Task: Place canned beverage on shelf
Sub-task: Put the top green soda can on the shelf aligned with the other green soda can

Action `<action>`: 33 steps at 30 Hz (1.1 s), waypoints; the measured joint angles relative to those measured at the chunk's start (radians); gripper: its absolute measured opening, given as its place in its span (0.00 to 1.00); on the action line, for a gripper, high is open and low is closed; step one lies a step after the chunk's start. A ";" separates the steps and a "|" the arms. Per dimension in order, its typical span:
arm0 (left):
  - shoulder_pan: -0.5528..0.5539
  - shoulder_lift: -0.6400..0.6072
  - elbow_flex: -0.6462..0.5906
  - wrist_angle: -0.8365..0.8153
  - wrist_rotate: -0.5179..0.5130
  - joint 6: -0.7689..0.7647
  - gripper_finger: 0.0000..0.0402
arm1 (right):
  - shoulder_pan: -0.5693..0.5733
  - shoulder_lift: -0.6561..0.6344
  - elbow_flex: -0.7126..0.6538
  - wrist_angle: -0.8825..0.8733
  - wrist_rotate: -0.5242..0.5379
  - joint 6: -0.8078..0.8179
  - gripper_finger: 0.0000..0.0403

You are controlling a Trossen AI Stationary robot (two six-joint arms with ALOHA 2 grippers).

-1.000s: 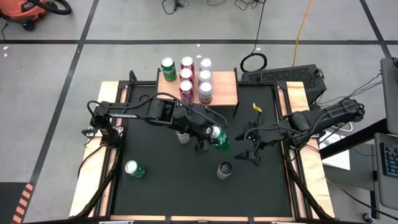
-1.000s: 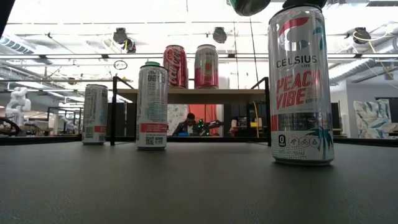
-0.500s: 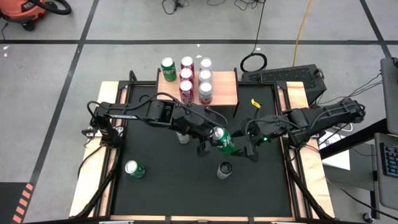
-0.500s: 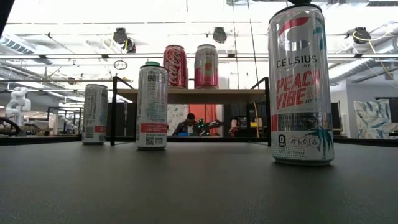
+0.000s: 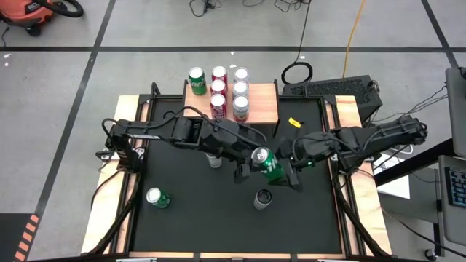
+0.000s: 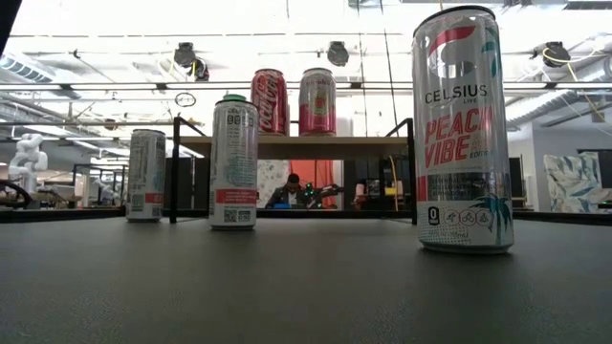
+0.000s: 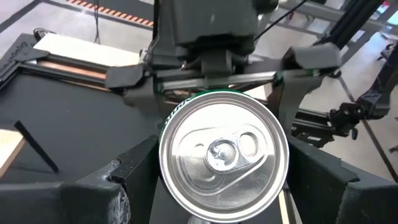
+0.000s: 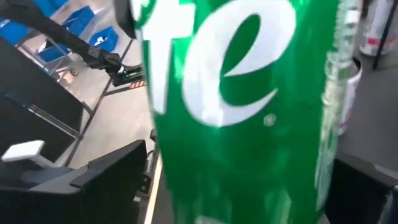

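A grey concrete floor crossed by dark lines surrounded the tabletop (image 5: 109,211), whose wooden edges framed a large black mat (image 5: 196,225). Toward its left a green can (image 5: 156,197) stood alone on the mat. Farther in, the left arm reached across from the left edge, and its hand (image 5: 247,166) pinched a green canned beverage (image 5: 266,164) held tilted in the air above the mat's middle; the left wrist view looked straight at the can's silver top between the two dark fingers (image 7: 124,186). Behind, at the far edge, the shelf (image 5: 262,105) carried seven cans on its wooden top. A tall can (image 5: 263,199) stood on the mat just below the held one. From the right, the right hand (image 5: 285,173) closed around the same green can, its fingers (image 8: 106,180) flanking the label.
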 joint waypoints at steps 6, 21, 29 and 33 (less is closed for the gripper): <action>0.000 0.000 0.000 0.003 0.019 0.000 0.69 | -0.004 0.005 0.000 0.045 0.001 -0.073 0.97; 0.000 0.000 0.000 0.006 0.028 -0.001 0.69 | -0.005 0.006 0.000 0.060 -0.043 -0.068 0.75; -0.001 0.000 0.000 0.003 -0.003 -0.009 0.71 | -0.005 0.006 0.000 0.054 -0.042 -0.078 0.68; -0.004 0.000 0.000 0.007 -0.063 -0.016 0.81 | -0.006 0.006 0.000 0.053 -0.038 -0.068 0.72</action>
